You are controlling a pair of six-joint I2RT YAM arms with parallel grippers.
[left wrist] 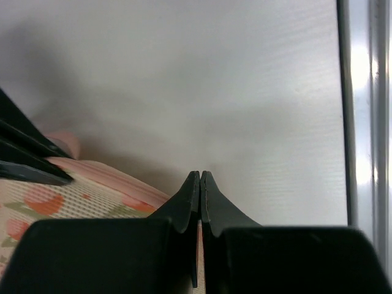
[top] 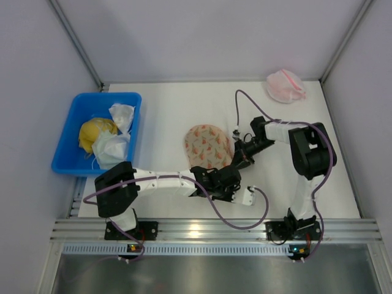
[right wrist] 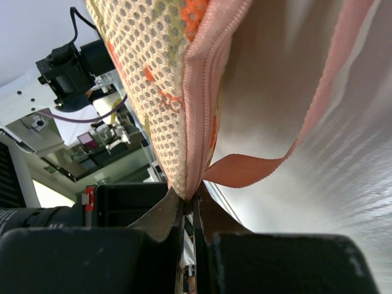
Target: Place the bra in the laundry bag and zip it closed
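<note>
Starting well to the left of the laundry bag [top: 207, 146], the blue bin [top: 104, 97] holds only a yellow lump [top: 95, 131] and white cloths [top: 113, 147], with nothing black among them. In fact the bra shows in no view, so my read is that it's already inside the bag, though the mesh doesn't let me confirm it. That puts us in the zipping step. Now the bag itself: it lies flat in the middle of the desk [top: 165, 116], and the left pincer [left wrist: 200, 177] is at its near-right edge, fingers pressed together with a pink sliver between them, so it looks to be pinning the rim as an anchor. Just right of that, the right pincer [right wrist: 188, 205] is clamped on the bag's pink zipper edge [right wrist: 205, 92], beside a peach ribbon tab [right wrist: 245, 171], with the mesh lifted off the desk there. How far the zip has run I can't tell. The next move, as I judge it, calls for a steady pull along the curved seam while the left side holds the fabric taut, since slack mesh would bunch and jam the slider. Far beyond the bag to the right, the pink-and-white mesh bundle [top: 285, 86] sits out of play.
</note>
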